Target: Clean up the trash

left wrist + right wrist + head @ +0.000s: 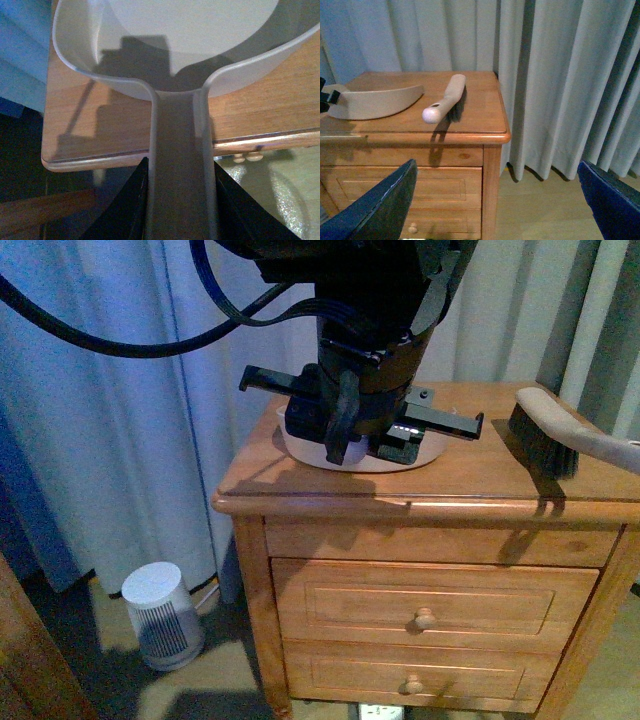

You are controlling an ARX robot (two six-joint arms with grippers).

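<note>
A pale pink dustpan (352,459) rests on the wooden nightstand (480,475), near its front left. My left gripper (345,425) is shut on the dustpan's handle (177,165), which runs between the black fingers (125,210); the pan (190,30) itself looks bare. A hand brush (560,435) with dark bristles lies at the right of the top, beside the dustpan (375,102) in the right wrist view. My right gripper (500,200) is open with nothing in it, off the nightstand's right front corner, over the floor. The trash is out of view.
Pale curtains (150,390) hang behind and to the right of the nightstand (480,115). A small white heater (160,615) stands on the floor to its left. Two drawers with round knobs (425,618) face me. A wooden edge (30,660) shows at lower left.
</note>
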